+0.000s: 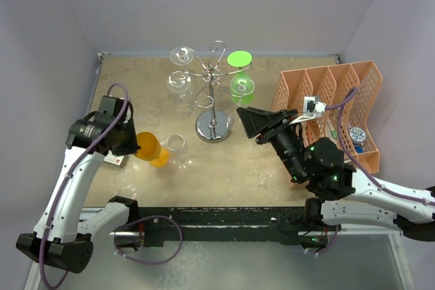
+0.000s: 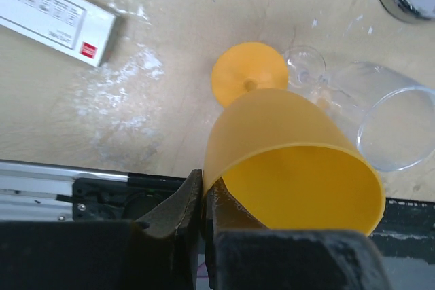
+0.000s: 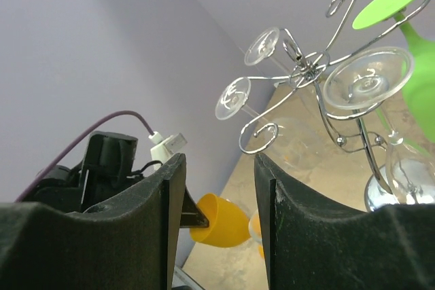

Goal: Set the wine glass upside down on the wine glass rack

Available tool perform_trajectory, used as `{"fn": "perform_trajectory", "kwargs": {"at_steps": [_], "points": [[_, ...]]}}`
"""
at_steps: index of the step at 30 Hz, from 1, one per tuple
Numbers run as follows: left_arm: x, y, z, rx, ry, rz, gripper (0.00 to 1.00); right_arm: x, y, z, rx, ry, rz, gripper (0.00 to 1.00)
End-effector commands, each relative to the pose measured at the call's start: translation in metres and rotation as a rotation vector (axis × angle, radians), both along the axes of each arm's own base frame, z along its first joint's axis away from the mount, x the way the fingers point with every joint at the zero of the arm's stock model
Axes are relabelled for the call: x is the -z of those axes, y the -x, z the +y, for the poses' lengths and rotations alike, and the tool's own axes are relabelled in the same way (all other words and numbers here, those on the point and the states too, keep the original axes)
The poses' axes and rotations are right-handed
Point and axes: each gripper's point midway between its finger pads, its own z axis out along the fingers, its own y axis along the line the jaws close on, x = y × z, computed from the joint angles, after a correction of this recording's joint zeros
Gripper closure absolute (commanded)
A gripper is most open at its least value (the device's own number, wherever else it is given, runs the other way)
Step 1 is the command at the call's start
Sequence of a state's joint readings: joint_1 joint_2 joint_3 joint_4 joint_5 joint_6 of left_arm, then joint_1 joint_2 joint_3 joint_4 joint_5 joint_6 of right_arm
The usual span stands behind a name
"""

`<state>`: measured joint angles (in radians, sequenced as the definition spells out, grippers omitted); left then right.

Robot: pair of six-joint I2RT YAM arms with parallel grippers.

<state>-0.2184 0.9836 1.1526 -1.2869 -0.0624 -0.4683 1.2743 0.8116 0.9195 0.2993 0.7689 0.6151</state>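
left end effector [image 2: 202, 193] clamped, right end effector [image 3: 219, 174] parted.

Open bench [image 1: 238, 168] is seen in front of the wine glass rack [image 1: 215, 96], between its chrome base [image 1: 215, 128] and the near edge. The approach from the right is partly taken up by the right gripper [image 1: 246, 119], jaws apart, just beside that base. The rack's left side is crowded by hanging clear glasses [image 1: 180, 76]; its right side is blocked by a green glass [image 1: 241, 86]. Two scrolls are seen bare, one at the back [image 1: 217, 47] and one at the front [image 1: 202, 102]. Right of the orange wine glass [image 1: 151, 149], pinched in the left gripper [image 1: 134, 144], the way is barred by a clear glass standing upright. The far right is walled off by the orange lattice organiser [image 1: 333, 96].
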Motion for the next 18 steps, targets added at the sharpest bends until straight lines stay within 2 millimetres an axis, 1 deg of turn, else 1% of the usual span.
{"fn": "perform_trajectory", "kwargs": {"at_steps": [1, 3, 6, 8, 10, 14, 16, 18], "points": [[-0.035, -0.004, 0.025, -0.068, -0.110, -0.101, 1.00, -0.017, 0.000, -0.009, 0.021, -0.071, -0.011, 0.53], [-0.049, -0.010, 0.032, -0.095, -0.139, -0.146, 1.00, -0.018, 0.000, -0.008, 0.016, -0.066, -0.012, 0.53], [-0.079, -0.022, 0.046, -0.153, -0.194, -0.249, 1.00, -0.021, 0.002, -0.005, 0.001, -0.073, -0.007, 0.53], [-0.105, -0.030, 0.056, -0.200, -0.228, -0.340, 1.00, -0.025, 0.004, 0.000, -0.026, -0.083, -0.012, 0.53], [-0.133, -0.037, 0.061, -0.229, -0.228, -0.444, 1.00, -0.028, 0.007, 0.009, -0.064, -0.089, -0.009, 0.53], [-0.195, -0.051, 0.057, -0.260, -0.143, -0.703, 1.00, -0.037, 0.014, 0.028, -0.139, -0.088, -0.021, 0.53], [-0.221, -0.056, 0.047, -0.235, -0.065, -0.841, 1.00, -0.043, 0.017, 0.037, -0.175, -0.090, -0.023, 0.53], [-0.246, -0.058, 0.036, -0.204, 0.021, -0.973, 1.00, -0.053, 0.022, 0.046, -0.222, -0.104, -0.035, 0.53]]}}
